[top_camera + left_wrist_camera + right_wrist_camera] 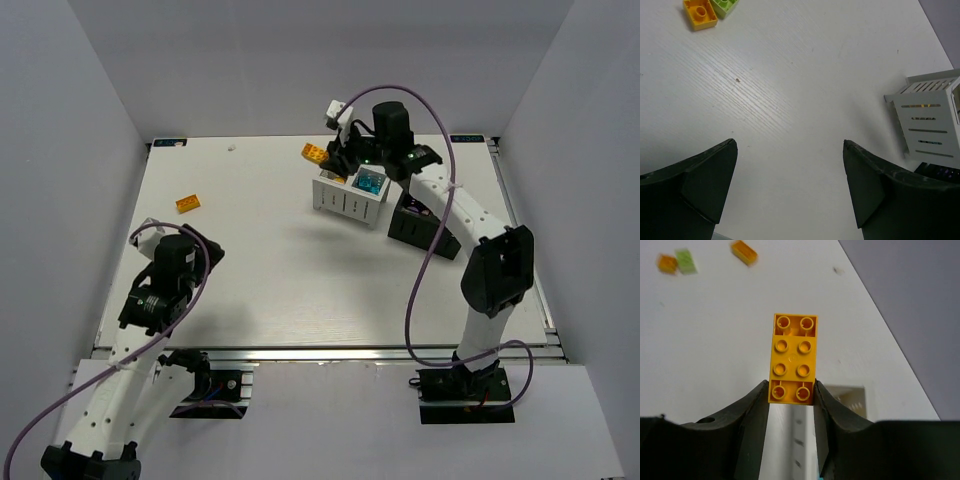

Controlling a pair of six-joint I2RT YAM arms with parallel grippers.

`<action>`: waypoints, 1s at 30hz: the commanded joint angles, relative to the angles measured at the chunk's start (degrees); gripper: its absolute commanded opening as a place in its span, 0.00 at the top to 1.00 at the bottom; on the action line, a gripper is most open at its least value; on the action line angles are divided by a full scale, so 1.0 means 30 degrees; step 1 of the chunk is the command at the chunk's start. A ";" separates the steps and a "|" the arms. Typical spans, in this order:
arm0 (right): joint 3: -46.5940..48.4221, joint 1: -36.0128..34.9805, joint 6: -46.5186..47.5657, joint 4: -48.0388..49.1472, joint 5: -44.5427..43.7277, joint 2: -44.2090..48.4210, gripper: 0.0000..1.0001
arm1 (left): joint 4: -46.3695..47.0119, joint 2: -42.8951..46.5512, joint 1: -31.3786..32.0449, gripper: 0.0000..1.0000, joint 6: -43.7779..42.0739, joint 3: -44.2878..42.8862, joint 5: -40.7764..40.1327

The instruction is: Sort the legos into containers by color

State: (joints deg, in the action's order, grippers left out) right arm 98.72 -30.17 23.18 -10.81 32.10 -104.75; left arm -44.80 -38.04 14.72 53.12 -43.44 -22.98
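My right gripper [332,160] is shut on an orange two-by-four lego [314,152] and holds it in the air over the far left edge of the white container [345,200]. In the right wrist view the fingers [757,405] clamp the near end of the lego [793,357], with the white container [852,399] below. Cyan legos [371,183] lie in the container's right compartment. The black container [412,228] sits to its right, partly hidden by the arm. My left gripper [790,165] is open and empty, well above the bare table at the near left [203,253].
An orange lego [187,203] lies on the table at the left. The left wrist view shows another [700,14] next to a lime green lego [725,6]. The right wrist view shows two orange legos [744,252] and a lime one [686,261] far off.
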 commanded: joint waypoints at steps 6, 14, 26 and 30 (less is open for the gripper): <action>0.6084 0.1649 0.5485 -0.5068 -0.3695 -0.4510 1.00 | 0.1690 -0.0796 -0.0102 0.05 -0.1008 0.0300 0.0542; 0.7437 0.1708 0.7184 -0.5888 -0.4810 -0.6186 1.00 | 0.1163 -0.0445 -0.0102 0.05 -0.0833 0.0476 0.0396; 0.5182 0.1796 0.7332 -0.5978 -0.5102 -0.5309 0.69 | 0.1718 -0.1351 -0.0102 0.05 -0.0832 0.0009 0.0541; 0.4858 0.1854 0.7362 -0.5949 -0.5162 -0.5133 0.47 | 0.1982 -0.2609 -0.0102 0.05 -0.1300 -0.1598 0.0834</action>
State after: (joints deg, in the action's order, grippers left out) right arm 113.65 -24.86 44.36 -28.69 17.37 -123.81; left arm -40.66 -44.36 14.72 50.63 -43.88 -21.34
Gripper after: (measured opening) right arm 0.504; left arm 0.953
